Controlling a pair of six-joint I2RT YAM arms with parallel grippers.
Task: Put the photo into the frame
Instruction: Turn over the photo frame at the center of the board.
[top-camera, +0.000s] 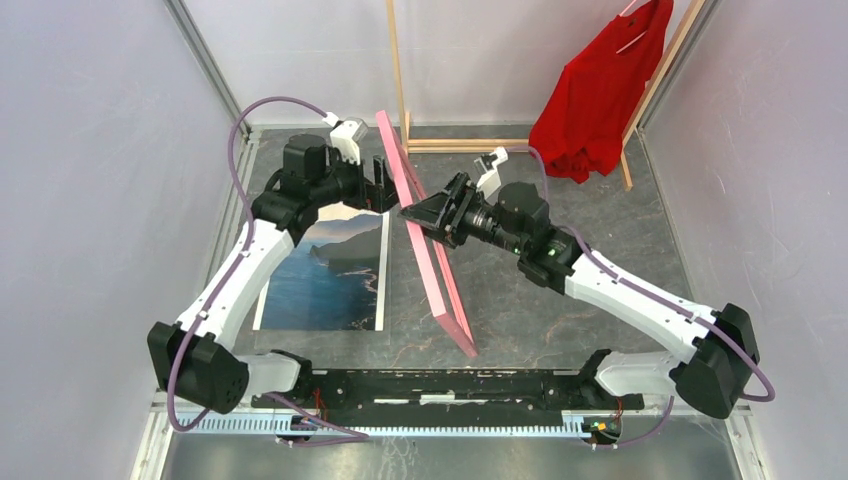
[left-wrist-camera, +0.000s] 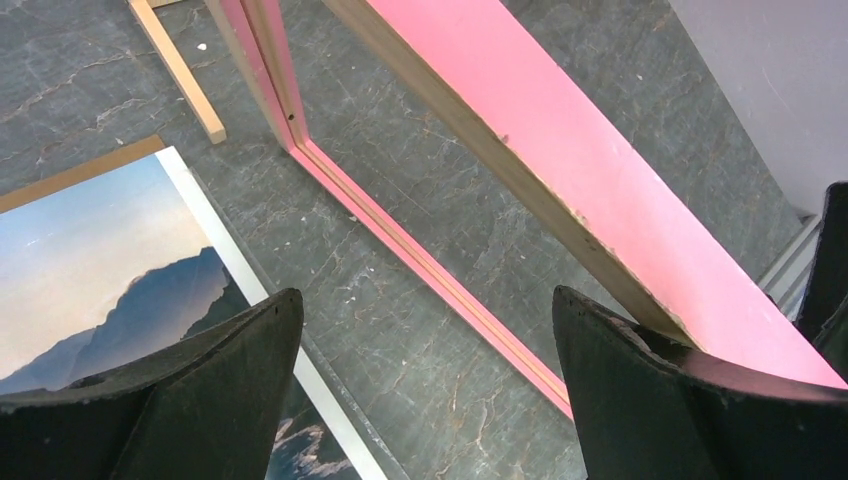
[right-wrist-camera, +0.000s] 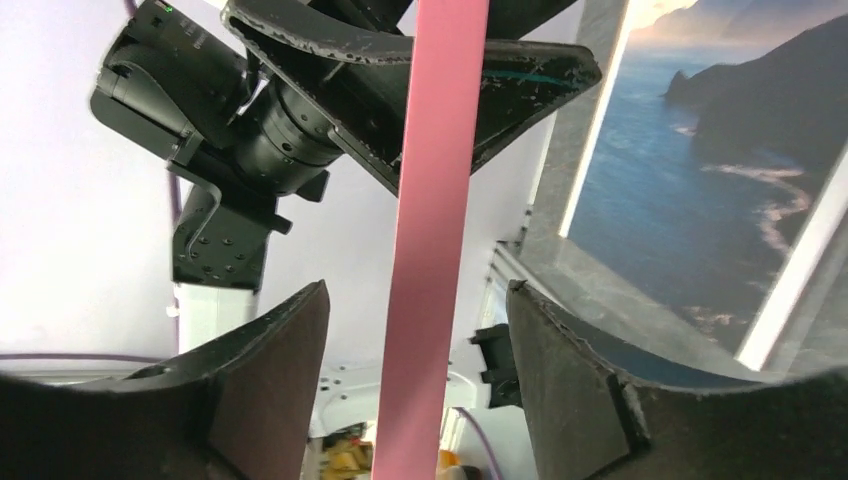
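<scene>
Left claw (left-wrist-camera: 428, 330) and right claw (right-wrist-camera: 418, 320), both spread, straddle the frame (top-camera: 450, 310) standing on edge; the photo (top-camera: 325, 275) lies flat toward the bench's (top-camera: 560, 310) left edge.

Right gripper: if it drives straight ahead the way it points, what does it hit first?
The frame: its pink rail sits between the open jaws, apparently untouched. Just beyond it is the left gripper; depth is unclear.

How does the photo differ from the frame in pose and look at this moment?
The photo lies flat on the table; the frame stands on edge. The photo shows a blue coast; the frame is plain pink and empty. Both are large rectangles.
</scene>
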